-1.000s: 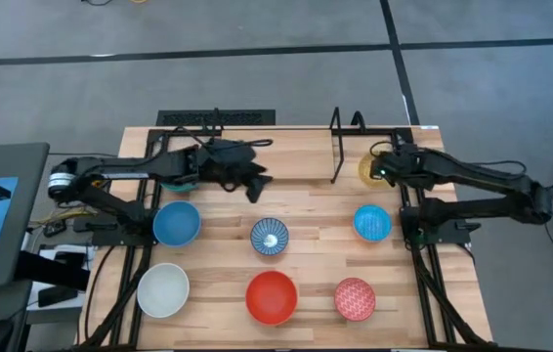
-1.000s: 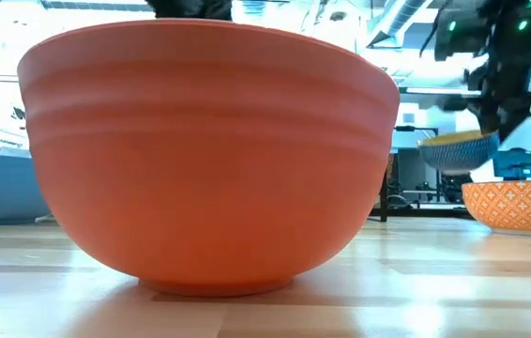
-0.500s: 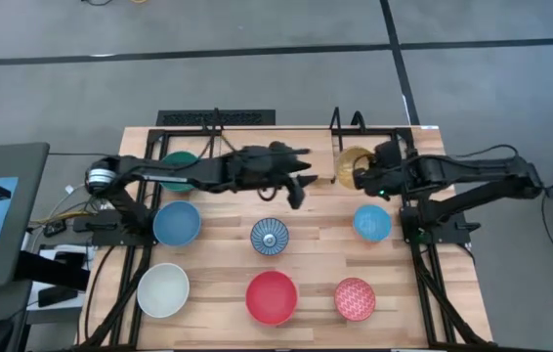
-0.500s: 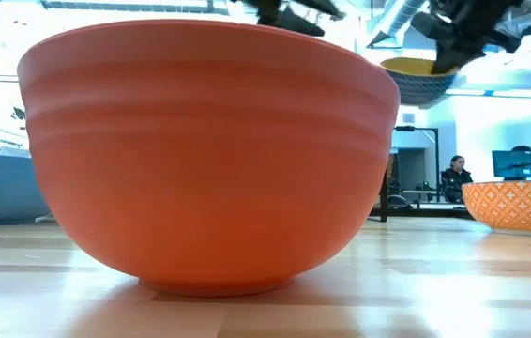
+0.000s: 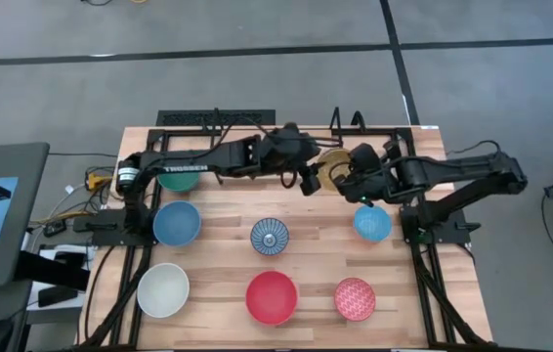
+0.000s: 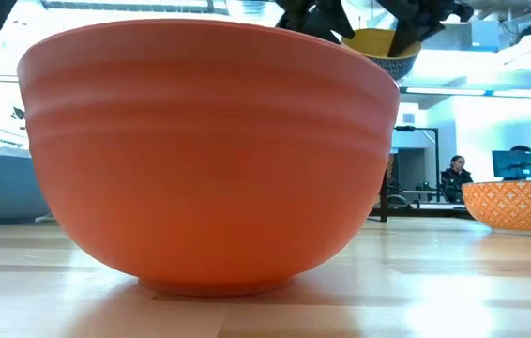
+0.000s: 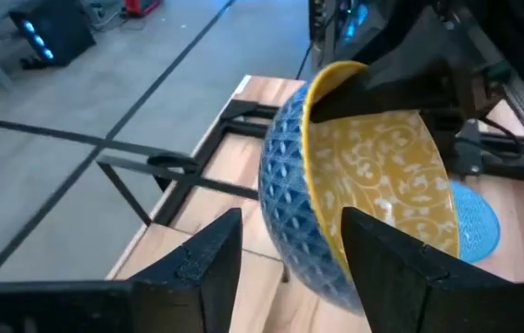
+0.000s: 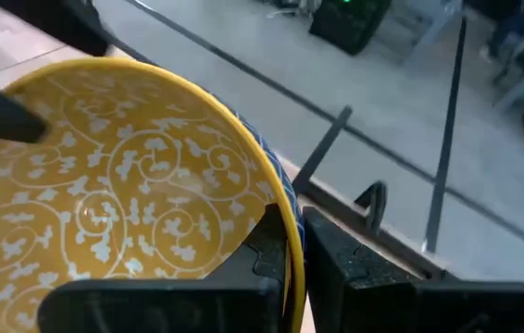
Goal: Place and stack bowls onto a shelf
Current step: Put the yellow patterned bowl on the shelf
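Note:
The yellow bowl (image 5: 333, 168), yellow with a white pattern inside and blue outside, is in the air over the table's far middle, in front of the shelf's black wire brackets (image 5: 345, 122). My right gripper (image 5: 355, 178) is shut on it. My left gripper (image 5: 308, 178) is open at the bowl's left side. In the left wrist view its fingers (image 7: 208, 261) stand on either side of the bowl's wall (image 7: 290, 222); whether they touch it I cannot tell. The green bowl (image 5: 179, 177) sits under my left arm. My right gripper holds the yellow bowl by its rim (image 8: 285, 208) on the bowl's right side, with one finger (image 8: 262, 250) inside and the other outside the wall. The fingers come from the table's right. The bowl is lifted clear of the table and tilted.
On the table stand a blue bowl (image 5: 176, 223), a blue-and-white patterned bowl (image 5: 270, 237), a second blue bowl (image 5: 372, 223), a white bowl (image 5: 163, 290), a red bowl (image 5: 271, 297) and a pink-red patterned bowl (image 5: 355, 298). A person (image 6: 453, 176) sits far behind the table.
My right gripper has lifted the yellow bowl from the table's far right corner and carried it up and toward the table's left, tipping it. My left arm has reached along the far side toward the table's right, up to the bowl.

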